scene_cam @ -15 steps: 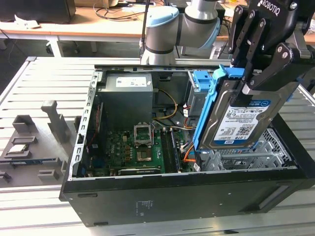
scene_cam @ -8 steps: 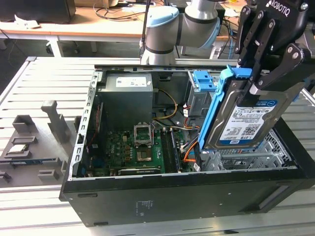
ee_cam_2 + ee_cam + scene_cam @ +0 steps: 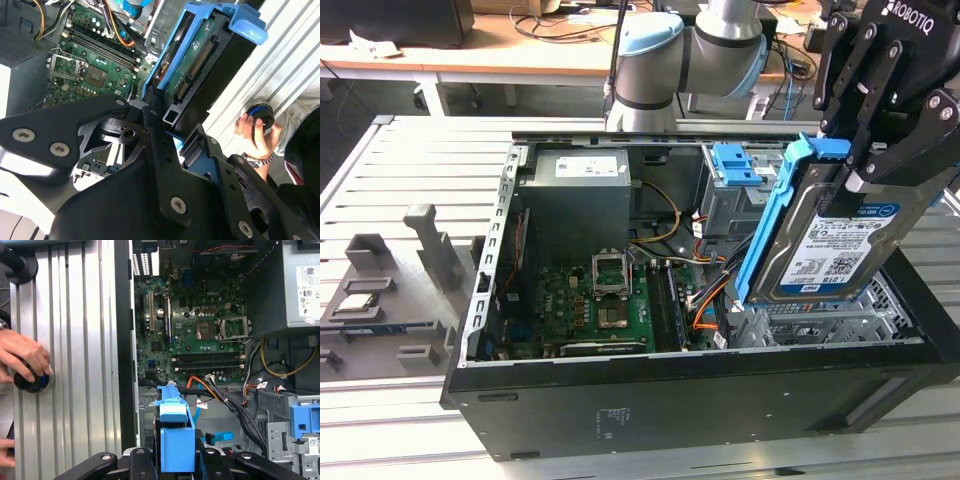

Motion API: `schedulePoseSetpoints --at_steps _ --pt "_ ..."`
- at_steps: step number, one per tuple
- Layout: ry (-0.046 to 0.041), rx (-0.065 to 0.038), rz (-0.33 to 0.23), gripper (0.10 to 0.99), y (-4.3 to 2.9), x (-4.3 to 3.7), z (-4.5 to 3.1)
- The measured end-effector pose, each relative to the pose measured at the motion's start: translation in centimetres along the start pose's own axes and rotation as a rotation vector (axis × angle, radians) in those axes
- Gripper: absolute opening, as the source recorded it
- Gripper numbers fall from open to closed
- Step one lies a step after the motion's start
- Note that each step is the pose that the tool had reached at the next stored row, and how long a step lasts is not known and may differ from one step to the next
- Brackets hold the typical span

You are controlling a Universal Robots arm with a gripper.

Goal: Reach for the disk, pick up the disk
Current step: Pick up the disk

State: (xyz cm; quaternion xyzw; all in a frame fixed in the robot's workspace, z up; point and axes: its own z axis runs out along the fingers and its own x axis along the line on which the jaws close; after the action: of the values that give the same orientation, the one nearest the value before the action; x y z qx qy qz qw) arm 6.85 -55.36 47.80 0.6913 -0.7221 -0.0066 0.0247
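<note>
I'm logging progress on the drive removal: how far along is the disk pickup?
Reaching is done. The gripper is shut on the disk, which hangs tilted in its blue bracket above the open computer case, clear of the drive cage. Nothing of the pickup looks left.

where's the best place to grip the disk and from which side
Grip across its thin thickness at the upper end, coming from above, as the gripper does now. The disk hangs tilted above the open computer case, its broad labelled face exposed; the blue rail bracket frames its long edges, so the flat faces suit the pads.
</note>
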Motion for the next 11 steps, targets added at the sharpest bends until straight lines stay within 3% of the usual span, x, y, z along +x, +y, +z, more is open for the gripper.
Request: schedulePoseSetpoints --at_steps 4,7,11 --pt "0.0001 0.000 0.000 0.369 -0.86 -0.04 0.00" --pt "0.0001 -0.001 0.000 0.369 -2.21 -0.10 0.01" --pt "0.0002 -0.002 0.000 0.369 -3.05 -0.14 0.12"
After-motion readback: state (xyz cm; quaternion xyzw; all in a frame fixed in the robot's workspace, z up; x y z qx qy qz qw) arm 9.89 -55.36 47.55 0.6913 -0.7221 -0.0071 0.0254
